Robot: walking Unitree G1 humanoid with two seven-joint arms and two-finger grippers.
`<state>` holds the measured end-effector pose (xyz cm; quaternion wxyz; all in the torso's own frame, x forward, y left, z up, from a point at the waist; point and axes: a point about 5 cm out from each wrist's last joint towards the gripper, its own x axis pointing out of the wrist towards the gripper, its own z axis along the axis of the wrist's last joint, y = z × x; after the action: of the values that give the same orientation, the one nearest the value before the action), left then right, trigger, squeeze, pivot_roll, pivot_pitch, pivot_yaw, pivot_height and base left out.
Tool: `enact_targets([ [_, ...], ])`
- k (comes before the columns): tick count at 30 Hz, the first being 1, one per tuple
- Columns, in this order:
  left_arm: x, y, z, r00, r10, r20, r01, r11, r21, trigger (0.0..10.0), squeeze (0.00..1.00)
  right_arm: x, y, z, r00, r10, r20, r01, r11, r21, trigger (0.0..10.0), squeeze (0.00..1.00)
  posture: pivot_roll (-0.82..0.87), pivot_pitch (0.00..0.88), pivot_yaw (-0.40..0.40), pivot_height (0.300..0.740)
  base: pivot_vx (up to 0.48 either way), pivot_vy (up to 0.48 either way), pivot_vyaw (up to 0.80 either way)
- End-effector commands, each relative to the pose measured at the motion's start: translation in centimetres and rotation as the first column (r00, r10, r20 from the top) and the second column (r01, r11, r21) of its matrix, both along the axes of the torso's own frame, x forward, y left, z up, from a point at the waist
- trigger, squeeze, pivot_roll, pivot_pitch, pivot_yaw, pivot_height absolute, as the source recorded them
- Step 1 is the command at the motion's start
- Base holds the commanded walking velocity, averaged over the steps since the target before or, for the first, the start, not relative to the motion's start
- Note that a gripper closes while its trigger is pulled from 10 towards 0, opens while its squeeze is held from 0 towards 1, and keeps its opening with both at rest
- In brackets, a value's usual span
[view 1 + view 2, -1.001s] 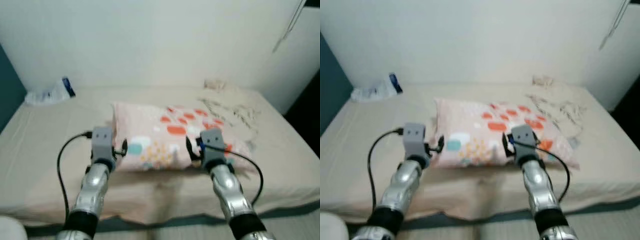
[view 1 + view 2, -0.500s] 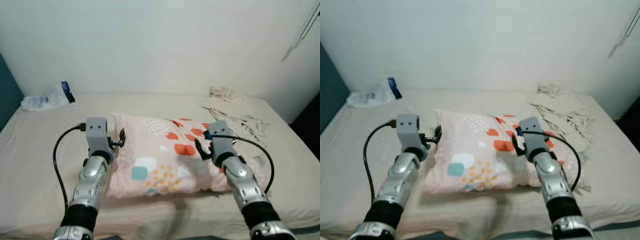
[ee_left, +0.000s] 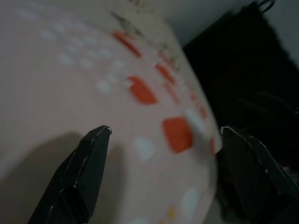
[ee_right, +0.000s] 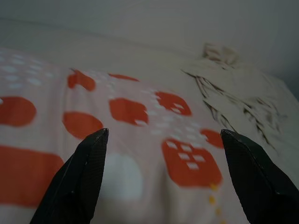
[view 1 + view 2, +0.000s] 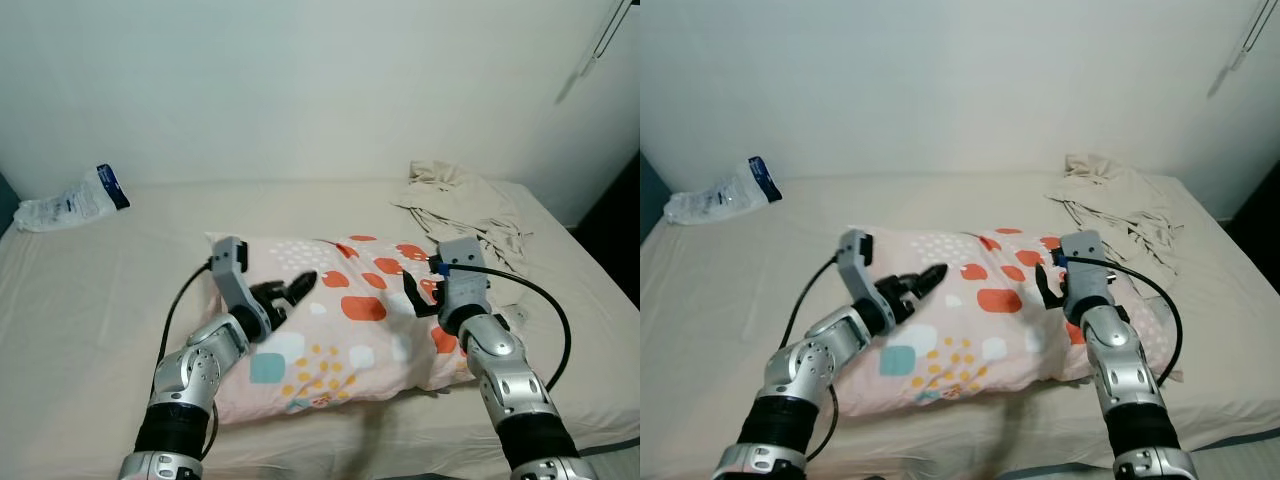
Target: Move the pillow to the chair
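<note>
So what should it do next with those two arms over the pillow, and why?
Probably lower both and close on the pillow. The left gripper and the right gripper sit above its patterned top with jaws open, neither gripping fabric, and the pillow lies flat on the bed.

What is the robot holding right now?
Nothing. The left pincer and right pincer are both open, poised over the pillow on the bed.

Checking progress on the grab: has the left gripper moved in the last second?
Yes. The left gripper has swung from the pillow's left edge inward over its top.
</note>
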<state>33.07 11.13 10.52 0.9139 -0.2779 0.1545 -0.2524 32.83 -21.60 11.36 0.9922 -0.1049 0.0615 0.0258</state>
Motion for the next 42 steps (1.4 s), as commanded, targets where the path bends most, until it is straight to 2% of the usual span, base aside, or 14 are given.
enact_targets([
  [1, 0.2, 0.5, -0.7, 1.0, -0.01, -0.011, 0.011, 0.999, 0.046, 10.0, 0.07, -0.4, -0.6, 0.1, 1.0, -0.026, -0.004, 0.026, 1.0, 0.014, 10.0, 0.0, -0.11, 0.111, -0.014, 0.74, 0.0, 0.0, 0.0],
  [2, 0.2, 0.5, -0.7, 1.0, -0.01, -0.011, 0.011, 0.999, 0.046, 10.0, 0.07, -0.4, -0.6, 0.1, 1.0, -0.026, -0.004, 0.026, 1.0, 0.014, 10.0, 0.0, -0.11, 0.111, -0.014, 0.74, 0.0, 0.0, 0.0],
  [3, 0.4, 0.9, -1.0, 1.0, 0.004, -0.013, -0.003, 0.999, 0.053, 10.0, 1.0, -0.6, -0.9, 0.1, 1.0, -0.029, -0.002, 0.03, 0.999, 0.015, 10.0, 0.0, -0.12, 0.113, -0.012, 0.74, 0.0, 0.0, 0.0],
  [10, 1.3, 1.7, -0.7, 0.995, 0.101, 0.01, -0.101, 0.995, 0.003, 10.0, 1.0, -1.8, -1.5, -0.3, 0.999, -0.053, -0.01, 0.053, 0.998, 0.032, 10.0, 0.0, -0.13, 0.104, -0.002, 0.74, 0.0, 0.0, 0.0],
  [13, 1.4, 2.2, -2.0, 0.989, 0.138, -0.049, -0.133, 0.987, 0.088, 10.0, 1.0, -1.9, -1.4, -0.4, 0.999, -0.051, -0.011, 0.051, 0.998, 0.031, 10.0, 0.0, -0.13, 0.104, 0.008, 0.74, 0.0, 0.0, 0.0],
  [17, 1.3, 2.7, -3.0, 0.991, 0.125, -0.055, -0.114, 0.978, 0.176, 10.0, 1.0, -2.1, -1.3, -0.7, 0.999, -0.048, -0.023, 0.048, 0.999, 0.021, 10.0, 0.0, -0.14, 0.102, 0.017, 0.74, 0.0, 0.0, 0.0],
  [21, 1.6, 3.9, -3.1, 0.986, 0.163, -0.043, -0.15, 0.964, 0.217, 10.0, 1.0, -2.7, -0.9, -1.2, 0.999, -0.016, -0.041, 0.017, 1.0, 0.024, 10.0, 0.0, -0.15, 0.103, 0.02, 0.74, 0.0, 0.0, 0.0],
  [25, 2.2, 5.3, -2.0, 0.967, 0.254, -0.007, -0.249, 0.953, 0.172, 10.0, 1.0, -3.0, -0.3, -1.0, 1.0, -0.011, -0.005, 0.011, 0.998, 0.065, 10.0, 0.0, -0.15, 0.102, 0.023, 0.74, 0.0, 0.0, 0.0],
  [26, 2.2, 5.2, -1.8, 0.967, 0.256, -0.011, -0.253, 0.959, 0.127, 10.0, 0.08, -2.9, 0.0, -0.9, 1.0, -0.01, 0.002, 0.01, 0.997, 0.071, 10.0, 0.0, -0.14, 0.096, 0.022, 0.74, 0.0, 0.0, 0.0],
  [27, 2.2, 5.2, -1.8, 0.967, 0.256, -0.011, -0.253, 0.959, 0.127, 10.0, 0.08, -2.9, 0.0, -0.9, 1.0, -0.01, 0.002, 0.01, 0.997, 0.071, 10.0, 0.0, -0.14, 0.096, 0.022, 0.74, 0.0, 0.0, 0.0],
  [28, 2.2, 4.9, -1.7, 0.97, 0.241, -0.026, -0.239, 0.969, 0.053, 10.0, 0.0, -2.8, 0.5, -0.9, 1.0, -0.008, 0.008, 0.007, 0.996, 0.087, 10.0, 0.0, -0.13, 0.095, 0.013, 0.74, 0.0, 0.0, 0.0],
  [31, 2.0, 4.4, -1.9, 0.976, 0.211, -0.059, -0.213, 0.977, -0.025, 10.0, 0.0, -2.5, 1.3, -0.7, 1.0, 0.003, 0.003, -0.004, 0.992, 0.125, 10.0, 0.0, -0.12, 0.099, 0.003, 0.735, 0.0, 0.0, 0.0],
  [36, 1.6, 4.8, -2.9, 0.975, 0.212, -0.068, -0.209, 0.976, 0.061, 10.0, 0.0, -2.3, 1.9, -0.6, 0.999, 0.041, 0.003, -0.041, 0.99, 0.135, 10.0, 0.0, -0.11, 0.095, 0.0, 0.71, 0.0, 0.0, 0.0],
  [42, 1.8, 5.5, -2.5, 0.969, 0.24, -0.062, -0.238, 0.971, 0.036, 10.0, 0.0, -2.3, 1.7, -0.5, 0.999, 0.037, 0.004, -0.037, 0.991, 0.131, 10.0, 0.0, -0.1, 0.099, -0.001, 0.685, 0.0, 0.0, 0.0],
])
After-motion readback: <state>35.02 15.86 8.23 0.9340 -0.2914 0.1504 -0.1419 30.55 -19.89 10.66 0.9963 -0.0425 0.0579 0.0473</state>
